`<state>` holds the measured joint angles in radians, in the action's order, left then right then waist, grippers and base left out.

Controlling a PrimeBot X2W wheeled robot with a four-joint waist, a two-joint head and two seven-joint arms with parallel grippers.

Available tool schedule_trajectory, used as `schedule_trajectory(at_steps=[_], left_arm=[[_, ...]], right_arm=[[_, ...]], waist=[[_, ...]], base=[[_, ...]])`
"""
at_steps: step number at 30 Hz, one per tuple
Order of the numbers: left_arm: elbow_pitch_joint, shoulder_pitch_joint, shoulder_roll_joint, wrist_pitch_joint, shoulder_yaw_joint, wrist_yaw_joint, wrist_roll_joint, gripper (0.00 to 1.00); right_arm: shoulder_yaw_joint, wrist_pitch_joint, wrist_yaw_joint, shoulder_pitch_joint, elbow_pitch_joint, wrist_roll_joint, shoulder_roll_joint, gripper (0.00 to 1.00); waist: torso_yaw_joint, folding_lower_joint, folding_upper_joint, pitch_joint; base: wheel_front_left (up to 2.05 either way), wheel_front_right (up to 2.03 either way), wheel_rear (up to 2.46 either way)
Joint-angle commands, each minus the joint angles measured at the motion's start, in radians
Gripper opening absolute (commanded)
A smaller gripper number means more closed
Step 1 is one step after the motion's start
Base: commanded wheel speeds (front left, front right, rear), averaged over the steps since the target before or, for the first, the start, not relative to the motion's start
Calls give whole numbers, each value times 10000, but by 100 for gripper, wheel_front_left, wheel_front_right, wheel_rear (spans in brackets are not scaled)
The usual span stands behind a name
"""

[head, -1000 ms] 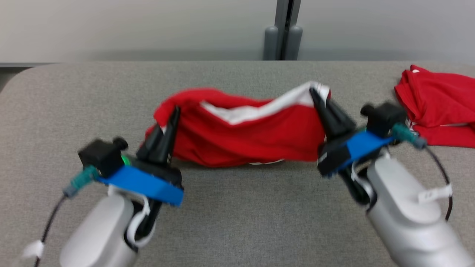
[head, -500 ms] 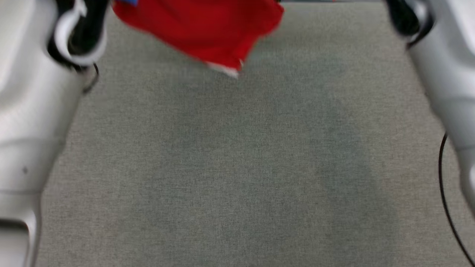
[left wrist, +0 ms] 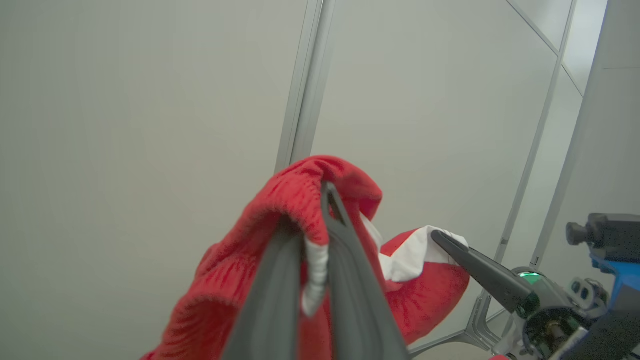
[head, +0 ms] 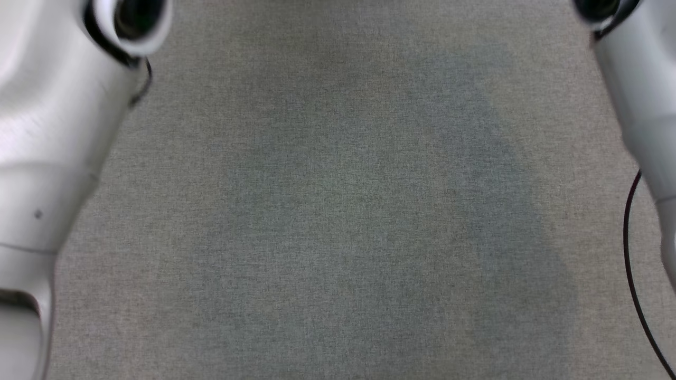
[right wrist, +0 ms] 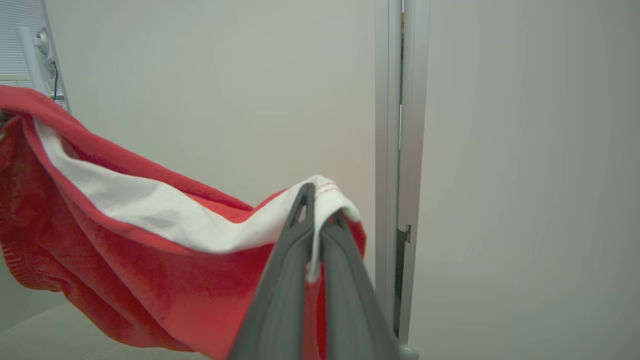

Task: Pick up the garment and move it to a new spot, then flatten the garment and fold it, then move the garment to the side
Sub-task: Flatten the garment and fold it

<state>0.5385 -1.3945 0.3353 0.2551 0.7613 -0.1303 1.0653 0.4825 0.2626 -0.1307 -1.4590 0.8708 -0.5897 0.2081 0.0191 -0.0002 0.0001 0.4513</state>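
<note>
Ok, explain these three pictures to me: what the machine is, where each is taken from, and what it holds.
It is a wheeled robot with two arms, each ending in a two-fingered gripper. The head camera looks down on the grey table, with the left forearm and right forearm at its sides. The other two pictures come from wrist cameras looking along the fingers. The left gripper and the right gripper are each shut on an edge of a red and white garment, which hangs between them.

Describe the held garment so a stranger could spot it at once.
Before the pale wall with its grey post, the garment hangs between the left gripper and right gripper, both shut on its edge. Bright red with a white band, it is the one vivid thing among greys.
</note>
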Motion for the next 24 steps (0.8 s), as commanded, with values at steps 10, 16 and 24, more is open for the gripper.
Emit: schedule_trajectory(at_steps=[10,16,24], left_arm=[[-1633,5085,413,105,-731,-5,-739,0],[-2601,8835,700,107,-1030,-5,-775,0],[-3216,11536,899,107,-808,-5,-1079,0]], right_arm=[[1270,27,-1,4328,-1802,-907,621,0],[1802,27,-3,7250,-2891,-1613,1193,0],[1975,27,-3,9847,-3970,-2123,1742,0]], waist=[[-123,2,-1,-636],[-213,2,-1,-1640],[-297,2,-1,-2658]], base=[[0,0,0],[0,0,0],[0,0,0]])
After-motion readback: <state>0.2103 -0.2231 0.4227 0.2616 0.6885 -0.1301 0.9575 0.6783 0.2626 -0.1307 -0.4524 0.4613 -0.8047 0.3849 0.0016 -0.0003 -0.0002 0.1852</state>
